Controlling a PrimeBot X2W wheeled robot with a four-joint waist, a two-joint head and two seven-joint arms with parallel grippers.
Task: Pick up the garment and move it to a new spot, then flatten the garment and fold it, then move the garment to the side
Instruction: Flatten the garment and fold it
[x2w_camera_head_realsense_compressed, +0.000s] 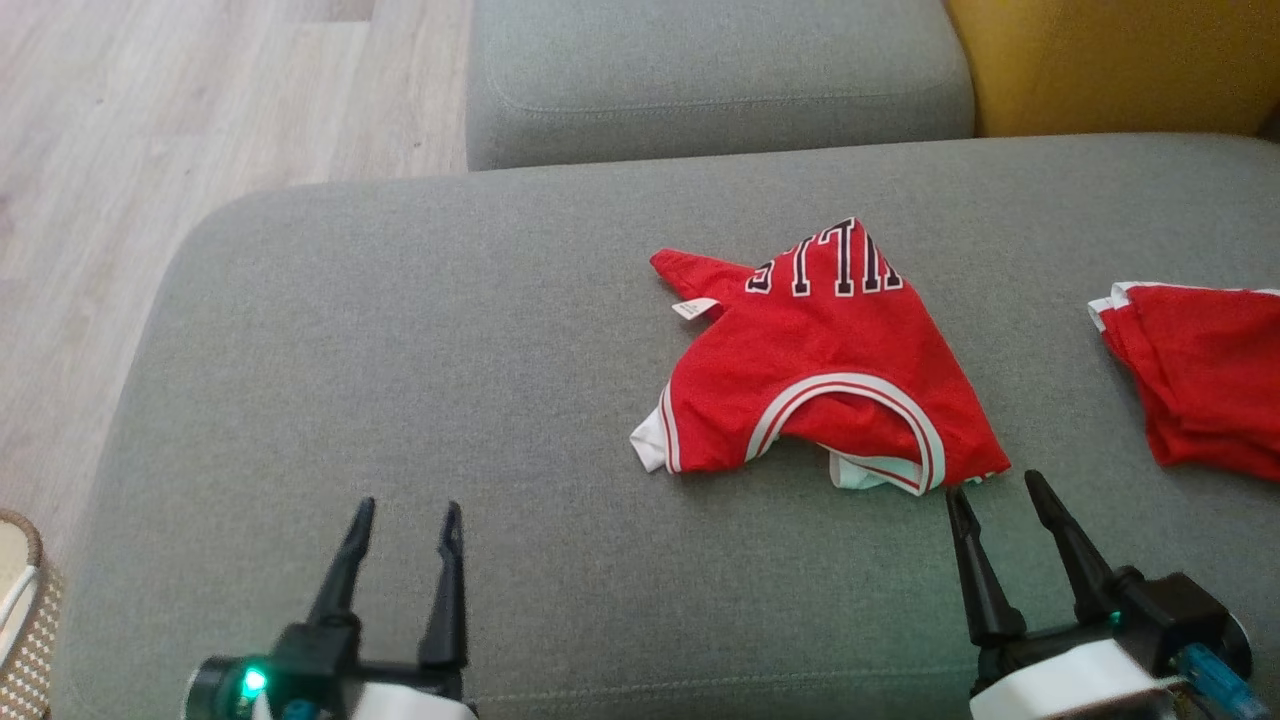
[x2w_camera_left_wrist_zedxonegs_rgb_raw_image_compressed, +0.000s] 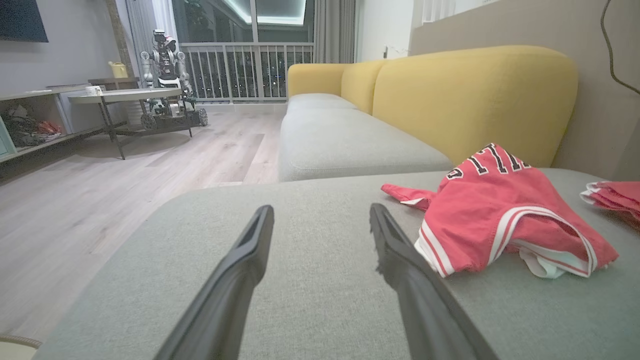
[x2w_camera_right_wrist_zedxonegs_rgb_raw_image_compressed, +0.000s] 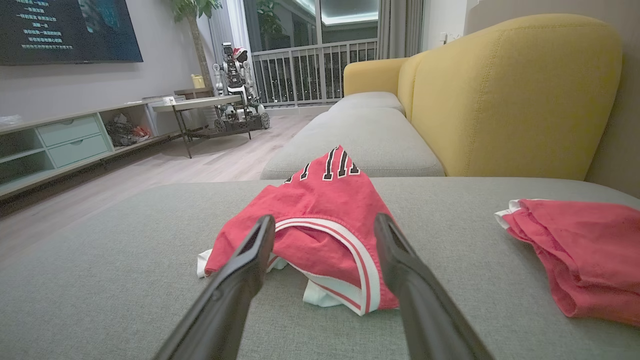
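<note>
Head view: garment (x2w_camera_head_realsense_compressed: 830, 370) just beyond the right tool (x2w_camera_head_realsense_compressed: 993, 485), left tool (x2w_camera_head_realsense_compressed: 409, 503) well apart, both gaping empty.

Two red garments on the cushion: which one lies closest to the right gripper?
The crumpled jersey with black lettering, lying just ahead of the right gripper. The other red garment lies farther to the right, with no lettering showing.

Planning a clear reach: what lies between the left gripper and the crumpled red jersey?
Bare grey cushion, nothing else, between the left gripper and the jersey; the head view shows it.
</note>
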